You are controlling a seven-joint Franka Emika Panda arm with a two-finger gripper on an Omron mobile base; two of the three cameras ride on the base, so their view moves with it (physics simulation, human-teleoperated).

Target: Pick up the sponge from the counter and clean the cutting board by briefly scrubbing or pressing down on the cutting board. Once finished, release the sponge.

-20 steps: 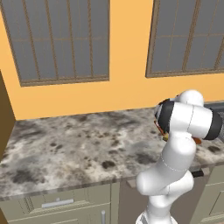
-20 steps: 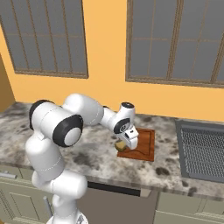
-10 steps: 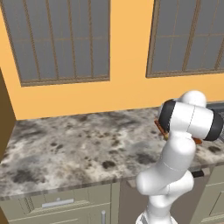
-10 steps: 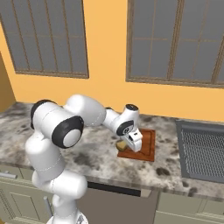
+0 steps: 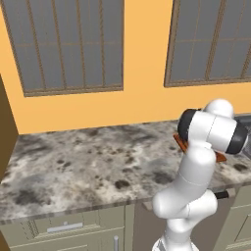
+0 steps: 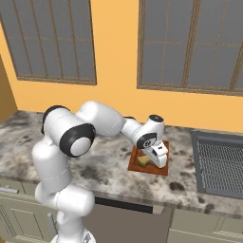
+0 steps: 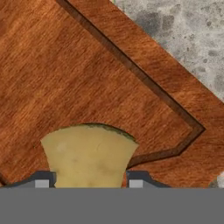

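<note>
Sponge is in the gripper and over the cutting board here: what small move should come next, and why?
Probably press straight down a little. The gripper holds the sponge between its fingers, low over the cutting board, and wood lies all round the sponge in the hand view. Whether it already touches the board I cannot tell.

My left base view looks forward and down from behind the arm at the mottled grey-and-brown granite counter (image 5: 88, 157), and my right base view takes in that counter from the other side, looking onto the claw (image 6: 151, 160). My hand view sits very close, just above the reddish-brown wooden cutting board (image 7: 87, 78) beneath the claw.
</note>
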